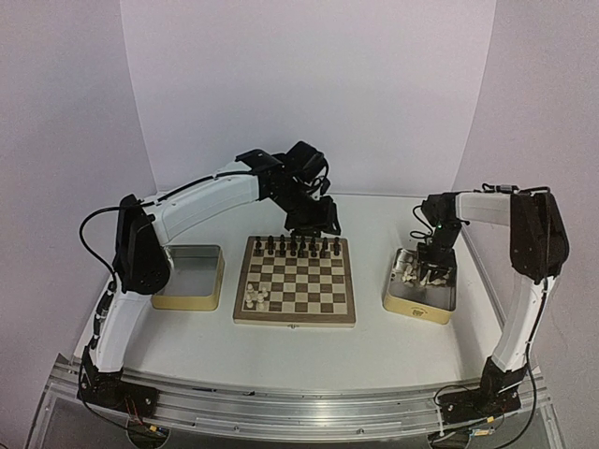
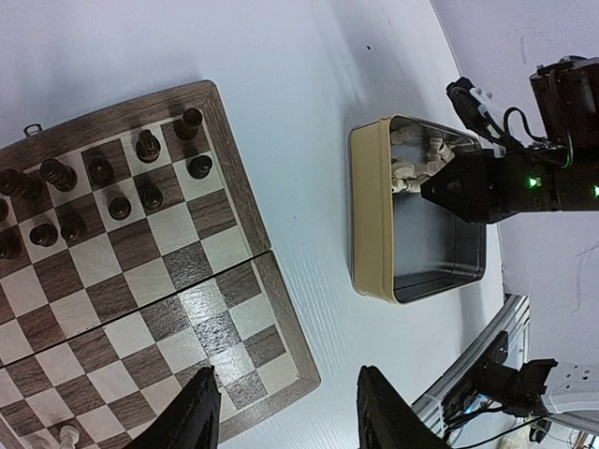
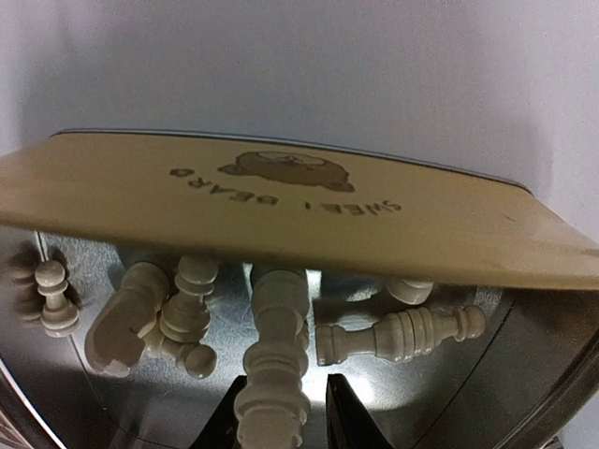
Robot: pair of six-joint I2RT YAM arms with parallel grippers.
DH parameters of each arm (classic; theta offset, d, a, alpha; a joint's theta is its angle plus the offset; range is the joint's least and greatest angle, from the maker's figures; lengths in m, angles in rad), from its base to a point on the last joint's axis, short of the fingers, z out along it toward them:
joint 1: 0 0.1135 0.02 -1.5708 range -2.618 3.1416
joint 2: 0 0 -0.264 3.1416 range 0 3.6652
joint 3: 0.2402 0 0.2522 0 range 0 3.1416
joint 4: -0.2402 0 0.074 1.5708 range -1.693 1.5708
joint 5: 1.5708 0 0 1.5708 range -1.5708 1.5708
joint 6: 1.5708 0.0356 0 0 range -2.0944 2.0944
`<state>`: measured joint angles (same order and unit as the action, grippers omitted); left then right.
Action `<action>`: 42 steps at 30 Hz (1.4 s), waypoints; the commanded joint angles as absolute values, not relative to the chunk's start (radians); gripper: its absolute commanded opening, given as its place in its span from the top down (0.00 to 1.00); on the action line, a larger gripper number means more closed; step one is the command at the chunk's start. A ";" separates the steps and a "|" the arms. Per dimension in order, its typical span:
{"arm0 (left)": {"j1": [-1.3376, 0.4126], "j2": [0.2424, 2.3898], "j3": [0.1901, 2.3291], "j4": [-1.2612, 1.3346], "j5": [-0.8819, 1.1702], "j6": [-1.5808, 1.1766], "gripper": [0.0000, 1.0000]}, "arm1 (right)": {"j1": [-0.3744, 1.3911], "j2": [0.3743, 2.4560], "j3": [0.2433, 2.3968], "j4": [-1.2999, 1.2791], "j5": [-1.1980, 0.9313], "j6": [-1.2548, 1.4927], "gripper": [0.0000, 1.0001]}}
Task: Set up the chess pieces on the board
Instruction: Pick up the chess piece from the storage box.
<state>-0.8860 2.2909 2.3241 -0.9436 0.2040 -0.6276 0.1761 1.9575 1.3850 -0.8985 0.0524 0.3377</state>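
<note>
White table (image 1: 374,351), tin (image 1: 416,313) at its right edge: your right gripper (image 3: 285,402) straddles a piece (image 3: 276,318), grip uncertain; close on its stem, lift straight. Your left gripper (image 2: 285,374) is open, empty.

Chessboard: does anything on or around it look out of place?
No. A few cream-white pieces stand in two short rows in the near-left corner of the board, a set-up only begun, with the dark pieces lined up along its far edge. More cream pieces lie jumbled in the right-hand tin.
</note>
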 commanded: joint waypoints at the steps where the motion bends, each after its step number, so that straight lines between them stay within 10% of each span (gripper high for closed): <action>1: -0.877 2.298 2.375 -0.913 0.212 -0.631 0.51 | 0.175 1.976 1.399 -0.883 0.060 0.314 0.76; 18: -0.869 2.316 2.379 -0.906 0.230 -0.630 0.51 | 0.175 2.001 1.427 -0.866 0.074 0.312 0.81; 25: -0.862 2.319 2.379 -0.906 0.236 -0.626 0.51 | 0.176 1.993 1.434 -0.868 0.076 0.313 1.00; 42: -0.844 2.318 2.368 -0.896 0.254 -0.609 0.51 | 0.176 1.831 1.417 -0.958 0.043 0.329 1.00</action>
